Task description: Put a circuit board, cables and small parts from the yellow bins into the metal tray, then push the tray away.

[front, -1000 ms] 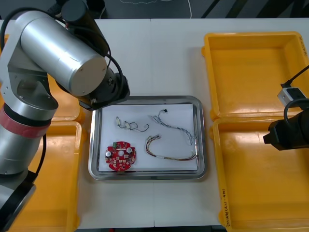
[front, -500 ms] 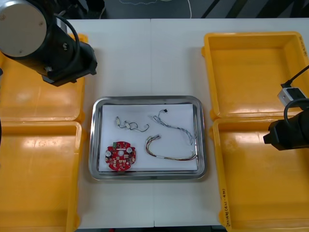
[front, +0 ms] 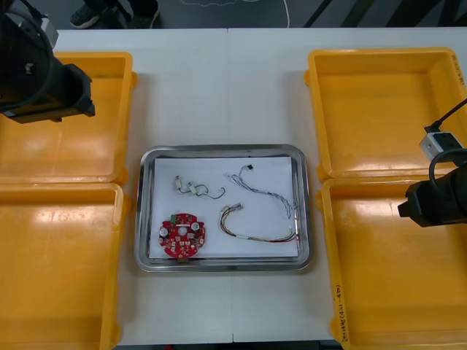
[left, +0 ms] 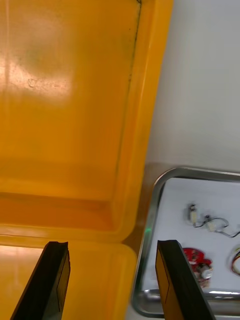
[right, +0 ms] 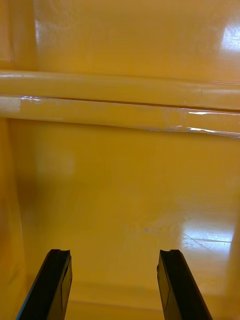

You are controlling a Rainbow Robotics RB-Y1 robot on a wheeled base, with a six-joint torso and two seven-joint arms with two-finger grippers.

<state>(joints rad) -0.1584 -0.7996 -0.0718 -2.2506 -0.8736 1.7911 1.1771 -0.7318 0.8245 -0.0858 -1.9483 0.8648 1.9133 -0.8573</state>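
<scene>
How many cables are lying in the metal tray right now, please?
3. A black cable lies just beyond the red circuit board; a twisted blue and white cable runs toward the metal tray's right rim; a red and yellow cable lies nearer than it. None looks hidden.

The table (front: 219,87) is a plain off-white. All four bins (front: 379,52) are bright yellow, and look orange in the wrist views. The tray (front: 219,149) has a shiny silver rim and a white inside. The round board (front: 182,235) is red, dotted with small white and silver bits. The black cable (front: 195,188) has pale ends, the blue and white cable (front: 264,191) is twisted, and the red and yellow cable (front: 259,235) runs in thin stripes. The left gripper (left: 112,245) and right gripper (right: 114,252) have black fingers.
</scene>
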